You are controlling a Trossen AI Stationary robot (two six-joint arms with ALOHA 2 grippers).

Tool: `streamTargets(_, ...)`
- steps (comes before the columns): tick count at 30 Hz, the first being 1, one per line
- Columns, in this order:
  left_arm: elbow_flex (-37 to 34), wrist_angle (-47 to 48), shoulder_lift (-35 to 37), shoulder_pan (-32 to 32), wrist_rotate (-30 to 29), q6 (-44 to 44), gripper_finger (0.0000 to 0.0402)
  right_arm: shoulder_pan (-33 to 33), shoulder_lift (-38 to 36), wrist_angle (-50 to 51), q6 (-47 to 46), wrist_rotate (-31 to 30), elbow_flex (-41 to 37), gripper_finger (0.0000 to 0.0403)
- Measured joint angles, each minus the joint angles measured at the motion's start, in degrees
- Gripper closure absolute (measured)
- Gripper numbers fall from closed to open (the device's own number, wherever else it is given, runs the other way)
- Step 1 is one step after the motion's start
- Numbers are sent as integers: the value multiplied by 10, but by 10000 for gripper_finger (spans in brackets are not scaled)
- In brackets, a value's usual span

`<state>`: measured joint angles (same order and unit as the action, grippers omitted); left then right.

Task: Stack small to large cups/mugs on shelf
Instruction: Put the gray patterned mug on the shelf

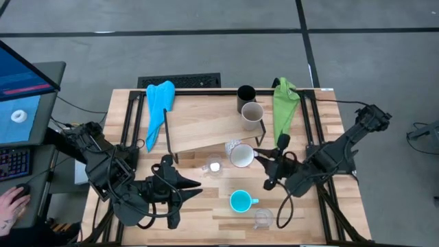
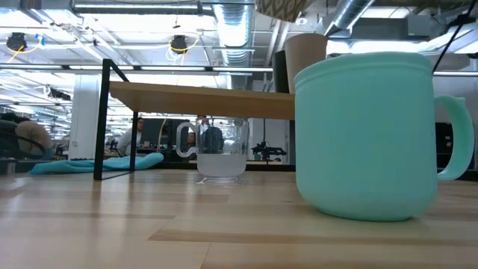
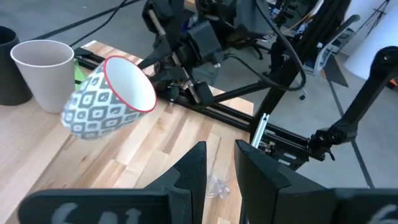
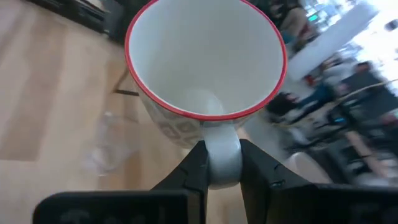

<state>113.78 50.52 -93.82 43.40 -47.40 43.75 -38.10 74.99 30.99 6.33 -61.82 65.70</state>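
White mug [image 4: 205, 68] with a red rim and grey patterned wall hangs tilted in the right claw [image 4: 221, 163], whose fingers pinch its handle, above the tabletop [image 1: 199, 206] just off the shelf [image 1: 202, 130] corner. Ahead of that claw on the shelf stand the beige-grey mug [image 1: 252, 115] and black cup [image 1: 245, 97]; a clear glass [image 1: 215, 165] and turquoise mug [image 1: 241, 201] sit on the light wood nearby. The left claw [image 1: 184, 194] hovers apart, narrowly parted and empty. Grey floor surrounds the table.
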Motion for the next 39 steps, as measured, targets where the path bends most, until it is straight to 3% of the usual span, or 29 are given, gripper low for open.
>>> streamTargets(11, 0, 0, 0, 0, -13, 0, 329, -26, 88, -3, 192, -211, 86, 330)
streamTargets(21, 0, 0, 0, 0, -13, 0, 329, -27, 103, -3, 169, -222, 101, 330)
streamTargets(28, 0, 0, 0, 0, -13, 0, 329, -47, 43, -50, 31, -122, 101, 330)
streamTargets(34, 0, 1, 0, 0, -13, 0, 329, -65, -25, -121, -76, 30, 101, 330)
streamTargets(39, 0, 1, 0, 0, -13, 0, 329, -82, -54, -207, -76, 167, 101, 330)
